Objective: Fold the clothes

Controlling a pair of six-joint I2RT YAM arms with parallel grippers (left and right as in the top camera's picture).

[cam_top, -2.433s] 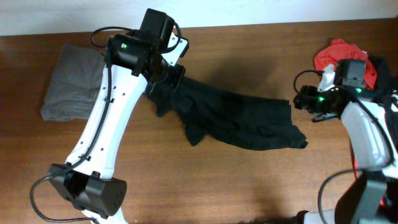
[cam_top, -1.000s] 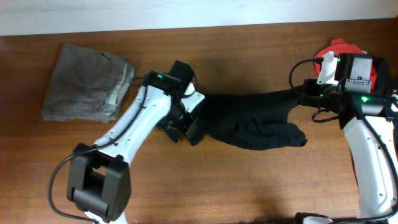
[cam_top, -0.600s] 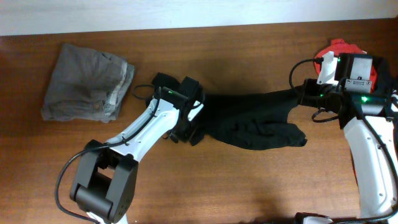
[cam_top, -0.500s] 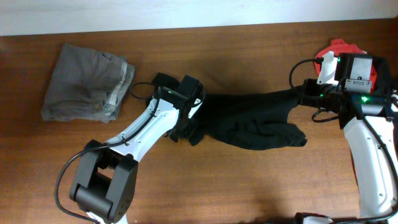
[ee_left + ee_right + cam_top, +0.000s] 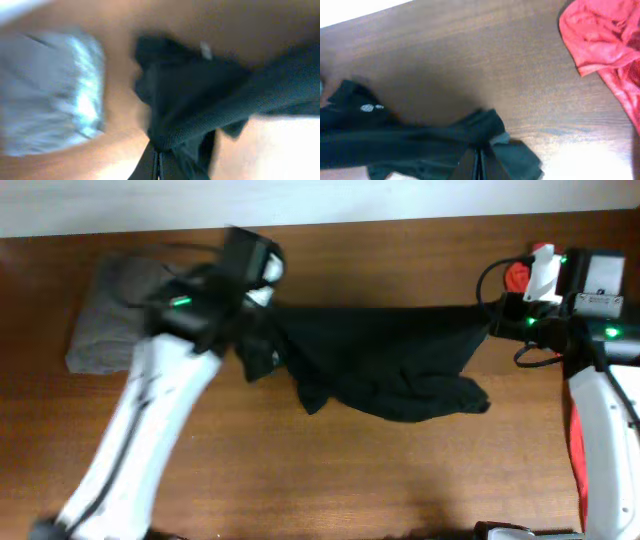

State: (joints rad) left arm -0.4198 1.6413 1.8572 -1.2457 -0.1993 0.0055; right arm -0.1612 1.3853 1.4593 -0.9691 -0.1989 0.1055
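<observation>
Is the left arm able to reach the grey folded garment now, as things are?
Likely yes for reach, no for grasping: the grey folded garment lies close beside the left gripper, nothing between, but that gripper is shut on the black T-shirt, which the right gripper holds too.

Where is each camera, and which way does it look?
Overhead: above the table, looking straight down at the black T-shirt; left arm and right arm show.
Left wrist: on the left arm, looking along the left gripper, shut on the shirt, toward the grey garment.
Right wrist: on the right arm, looking past the right gripper, shut on it, toward the red shirt.
Shared: all show the black shirt.
</observation>
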